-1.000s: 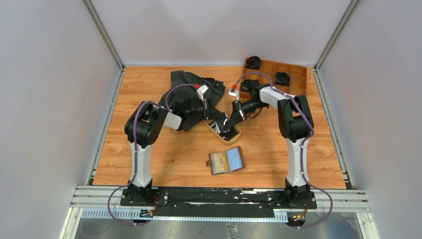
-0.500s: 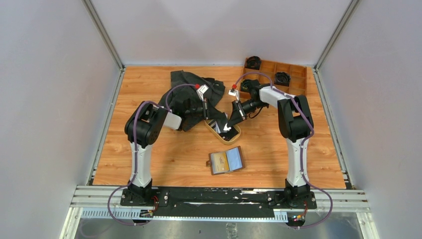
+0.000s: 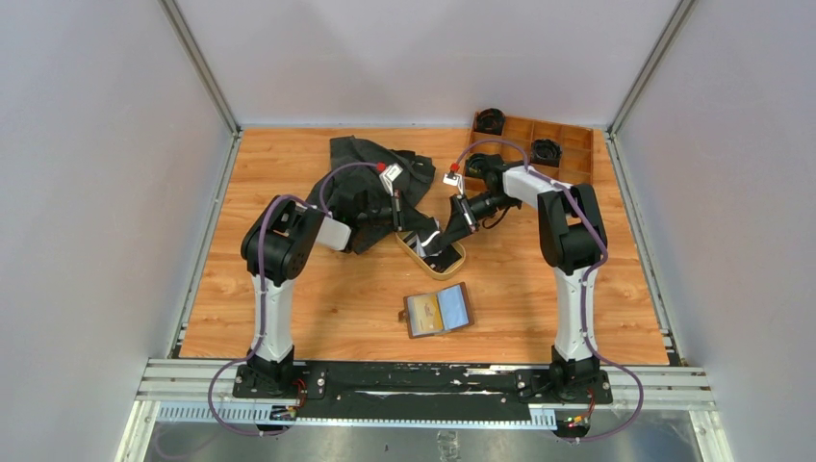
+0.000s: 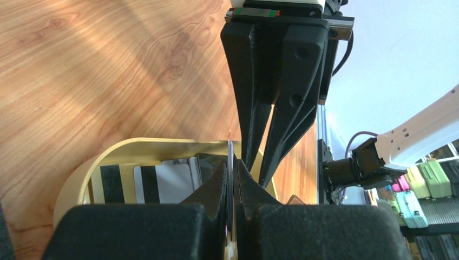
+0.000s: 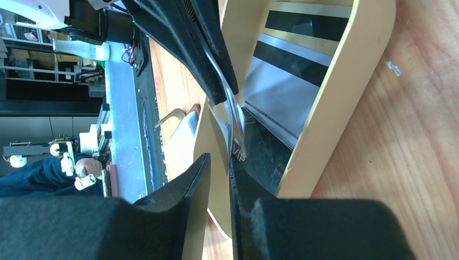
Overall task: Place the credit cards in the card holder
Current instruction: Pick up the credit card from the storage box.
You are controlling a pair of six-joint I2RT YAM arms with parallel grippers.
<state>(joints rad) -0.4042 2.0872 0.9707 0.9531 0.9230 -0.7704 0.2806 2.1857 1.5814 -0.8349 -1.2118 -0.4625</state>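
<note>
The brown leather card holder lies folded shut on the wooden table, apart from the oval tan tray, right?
No: the top external view shows the brown leather card holder lying open, not folded shut, on the wooden table, apart from the oval tan tray.

A wooden bench (image 3: 318, 298) carries a crumpled black cloth (image 3: 361, 159) at its far middle-left. Just beside the cloth's near right edge lies an oval tan tray (image 3: 456, 264) with a raised rim. In the far right corner sits a wooden compartment box (image 3: 570, 142), with black round items (image 3: 490, 120) in several compartments. Pale walls (image 3: 96, 192) enclose the bench.
</note>
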